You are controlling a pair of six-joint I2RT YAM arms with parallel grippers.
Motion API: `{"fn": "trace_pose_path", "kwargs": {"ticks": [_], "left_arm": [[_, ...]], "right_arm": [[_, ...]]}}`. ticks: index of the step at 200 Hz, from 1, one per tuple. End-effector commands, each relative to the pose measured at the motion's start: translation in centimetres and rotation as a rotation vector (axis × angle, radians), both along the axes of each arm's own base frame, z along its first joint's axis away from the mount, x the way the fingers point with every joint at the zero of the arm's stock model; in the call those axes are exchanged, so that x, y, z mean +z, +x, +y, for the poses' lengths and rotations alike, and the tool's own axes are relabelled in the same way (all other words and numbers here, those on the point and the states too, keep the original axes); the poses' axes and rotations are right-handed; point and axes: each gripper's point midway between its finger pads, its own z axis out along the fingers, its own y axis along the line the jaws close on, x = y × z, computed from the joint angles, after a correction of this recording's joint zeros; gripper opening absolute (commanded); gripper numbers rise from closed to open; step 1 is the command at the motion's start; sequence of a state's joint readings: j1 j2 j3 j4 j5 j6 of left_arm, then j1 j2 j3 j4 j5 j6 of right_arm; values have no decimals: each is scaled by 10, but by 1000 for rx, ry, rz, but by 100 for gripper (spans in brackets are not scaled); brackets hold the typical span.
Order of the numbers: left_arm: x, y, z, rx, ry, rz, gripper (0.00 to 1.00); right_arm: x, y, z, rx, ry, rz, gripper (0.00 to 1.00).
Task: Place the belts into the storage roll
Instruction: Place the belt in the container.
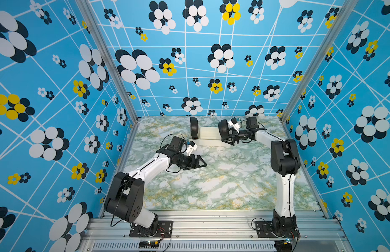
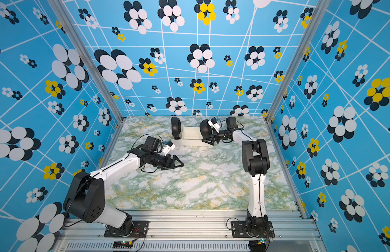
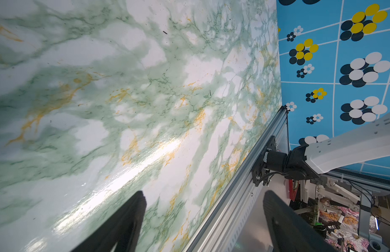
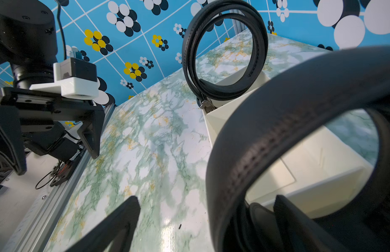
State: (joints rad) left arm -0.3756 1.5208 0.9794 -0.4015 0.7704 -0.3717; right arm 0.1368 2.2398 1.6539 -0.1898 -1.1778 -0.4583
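Note:
In both top views the cream storage tray (image 1: 208, 133) (image 2: 189, 135) lies at the back of the marbled table. One black belt (image 1: 194, 127) (image 2: 176, 127) stands coiled upright in its left end. The other coiled belt (image 1: 222, 129) (image 4: 266, 113) stands at the tray's right end, between the wide-apart fingers of my right gripper (image 1: 228, 136) (image 4: 206, 197), nearer one finger. The far belt (image 4: 224, 54) and the tray wall (image 4: 229, 107) show beyond it. My left gripper (image 1: 201, 161) (image 3: 205, 193) hovers open above bare table, in front of the tray, with nothing between its fingers.
Blue flowered walls (image 1: 58, 109) close in the left, back and right sides. An aluminium rail (image 1: 211, 220) runs along the front edge with both arm bases on it. In the right wrist view the left arm's wrist (image 4: 47, 104) hangs near the rail.

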Motion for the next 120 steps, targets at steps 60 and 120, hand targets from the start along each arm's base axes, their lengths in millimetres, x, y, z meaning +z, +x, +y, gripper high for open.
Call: {"fn": "trace_pose_path", "kwargs": {"ticks": [60,120], "left_arm": [[6,6,-5,-10,8,-42,88],[13,9,-4,8,-10,-94,89]], "right_arm": [[58,18,-44,-318,-49,-38,99],[144,24,-77,-714,-89,150,99]]}}
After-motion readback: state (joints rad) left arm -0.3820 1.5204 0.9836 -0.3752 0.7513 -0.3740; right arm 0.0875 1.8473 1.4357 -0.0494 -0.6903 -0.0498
